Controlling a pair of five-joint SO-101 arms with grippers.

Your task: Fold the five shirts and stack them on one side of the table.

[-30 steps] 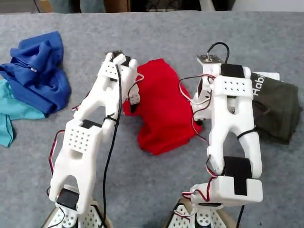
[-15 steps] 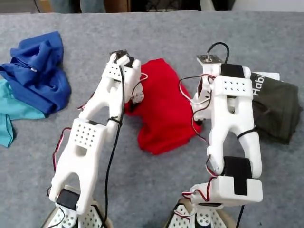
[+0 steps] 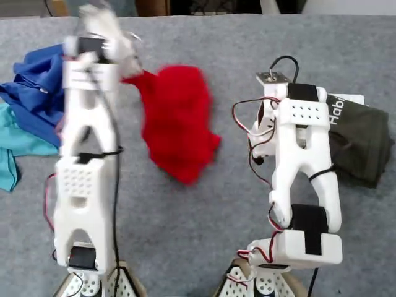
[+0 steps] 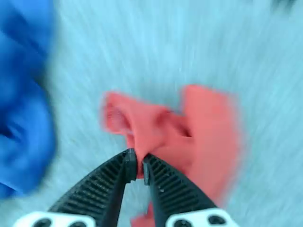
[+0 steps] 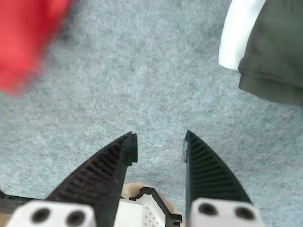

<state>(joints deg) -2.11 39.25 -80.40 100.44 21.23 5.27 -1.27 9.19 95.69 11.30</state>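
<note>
The red shirt (image 3: 176,120) hangs stretched over the table's middle, one corner pinched by my left gripper (image 3: 127,62) at the far left. In the left wrist view that gripper (image 4: 137,163) is shut on the red shirt (image 4: 189,132), whose cloth bunches between the fingers. My right gripper (image 5: 158,144) stands open over bare grey cloth, with the red shirt (image 5: 28,38) to one side. A dark olive folded shirt (image 3: 362,142) lies at the right edge behind the right arm (image 3: 303,154). A crumpled blue shirt (image 3: 43,93) and a teal shirt (image 3: 15,148) lie at the left.
A white shirt (image 3: 346,102) lies under the olive one, and its edge (image 5: 239,33) is in the right wrist view beside the olive shirt (image 5: 277,52). The grey table cover (image 3: 204,216) is bare between the two arm bases. The blue shirt (image 4: 21,113) is close to the left gripper.
My left arm has swung left and away from its base, dragging the red shirt with it and lifting its corner. The right arm has stayed still.
</note>
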